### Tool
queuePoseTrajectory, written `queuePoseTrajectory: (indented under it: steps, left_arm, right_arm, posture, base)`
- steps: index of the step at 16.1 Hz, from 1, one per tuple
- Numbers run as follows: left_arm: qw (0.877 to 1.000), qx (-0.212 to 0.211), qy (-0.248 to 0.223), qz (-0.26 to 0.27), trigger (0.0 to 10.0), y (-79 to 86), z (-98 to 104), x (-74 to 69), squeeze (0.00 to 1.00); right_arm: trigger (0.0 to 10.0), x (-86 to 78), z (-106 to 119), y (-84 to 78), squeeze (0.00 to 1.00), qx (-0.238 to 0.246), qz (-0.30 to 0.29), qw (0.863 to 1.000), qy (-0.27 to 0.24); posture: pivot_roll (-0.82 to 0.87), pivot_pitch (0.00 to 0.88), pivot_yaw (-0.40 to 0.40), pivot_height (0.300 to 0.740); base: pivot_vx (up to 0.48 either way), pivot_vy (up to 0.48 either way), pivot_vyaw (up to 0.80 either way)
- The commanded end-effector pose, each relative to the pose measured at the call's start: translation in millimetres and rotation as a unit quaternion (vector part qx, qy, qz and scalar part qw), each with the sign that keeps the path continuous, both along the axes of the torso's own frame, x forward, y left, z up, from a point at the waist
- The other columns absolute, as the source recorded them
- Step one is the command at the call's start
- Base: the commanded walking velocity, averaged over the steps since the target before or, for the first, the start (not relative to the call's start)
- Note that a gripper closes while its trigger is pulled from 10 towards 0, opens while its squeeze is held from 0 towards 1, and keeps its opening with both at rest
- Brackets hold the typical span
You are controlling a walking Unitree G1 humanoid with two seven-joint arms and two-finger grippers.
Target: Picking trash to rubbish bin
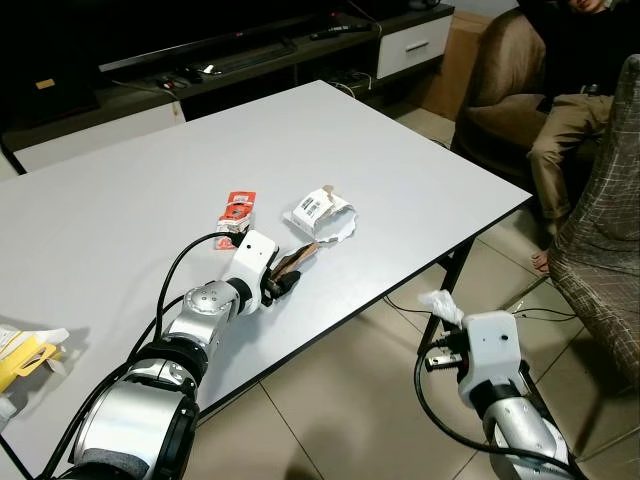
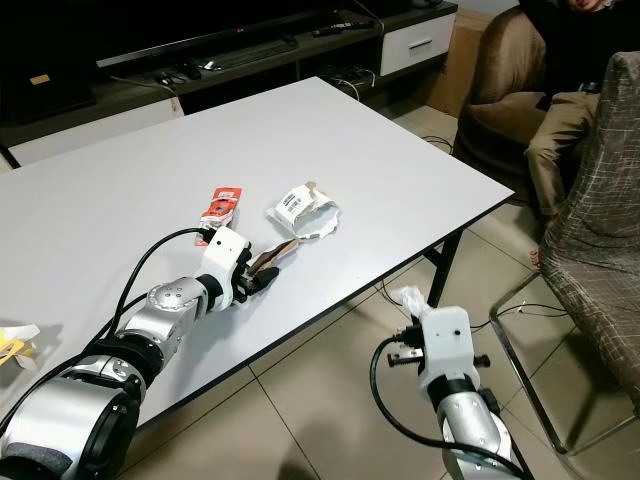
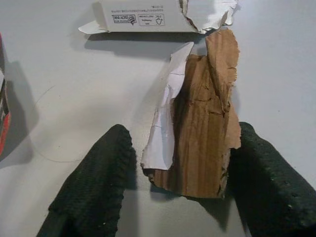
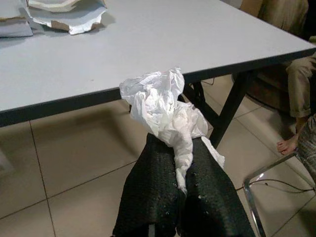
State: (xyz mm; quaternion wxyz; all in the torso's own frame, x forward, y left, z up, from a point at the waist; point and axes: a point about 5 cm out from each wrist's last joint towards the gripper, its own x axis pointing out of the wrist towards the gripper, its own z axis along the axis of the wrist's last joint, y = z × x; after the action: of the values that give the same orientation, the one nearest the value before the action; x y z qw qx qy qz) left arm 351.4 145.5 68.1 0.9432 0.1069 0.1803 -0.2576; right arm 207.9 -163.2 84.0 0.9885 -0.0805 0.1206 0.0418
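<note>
Seeing my left gripper [image 3: 180, 163] spread around a torn brown cardboard scrap [image 3: 202, 138] on the white table [image 1: 130, 190]; right gripper [image 4: 178, 163] pinches crumpled white tissue [image 4: 160, 106].

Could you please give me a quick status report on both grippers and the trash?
Left gripper open, straddling torn cardboard on table. Right gripper shut on crumpled tissue, off table's edge.

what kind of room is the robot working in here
Most likely a home living room. A low TV stand with a drawer runs along the far wall, a brown armchair holds a seated person, and the white table stands on a tiled floor.
</note>
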Motion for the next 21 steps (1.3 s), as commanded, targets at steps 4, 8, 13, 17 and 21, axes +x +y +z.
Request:
queuePoseTrajectory:
  steps: [4, 8, 13, 17, 21]
  left_arm:
    - [1.000, 0.003, 0.003, -0.007, 0.0, 0.2, 2, 2.0, 0.00]
    - [1.000, -0.002, 0.003, -0.010, 0.0, -0.6, 3, 2.2, 0.00]
    - [1.000, -0.009, 0.007, -0.008, 0.0, 2.3, 2, 1.3, 0.00]
    - [1.000, -0.020, 0.013, -0.005, 0.0, 6.3, 1, -0.3, 0.00]
    - [0.993, -0.112, -0.011, 0.026, 0.0, 15.7, 14, 5.2, 0.00]
  right_arm:
    - [10.0, 2.6, 0, -1.5, 0.00, -0.008, -0.002, 1.000, 0.002]
    - [10.0, 3.8, 1, -2.3, 0.00, -0.009, -0.003, 1.000, 0.000]
    - [10.0, 8.1, -1, -1.7, 0.00, -0.010, -0.002, 1.000, 0.000]
    - [10.0, 10.9, -2, 0.4, 0.00, -0.010, -0.003, 1.000, 0.000]
    - [10.0, 13.5, -2, -0.2, 0.00, -0.010, -0.007, 1.000, -0.005]
  posture:
    - [-0.14, 0.000, 0.066, 0.740]
    - [-0.13, 0.000, 0.064, 0.740]
    - [-0.12, 0.000, 0.064, 0.740]
    - [-0.12, 0.000, 0.066, 0.740]
    - [-0.12, 0.000, 0.075, 0.740]
  base:
    - [0.000, 0.000, 0.00]
    - [0.000, 0.000, 0.00]
    - [0.000, 0.000, 0.00]
    - [0.000, 0.000, 0.00]
    - [0.000, 0.000, 0.00]
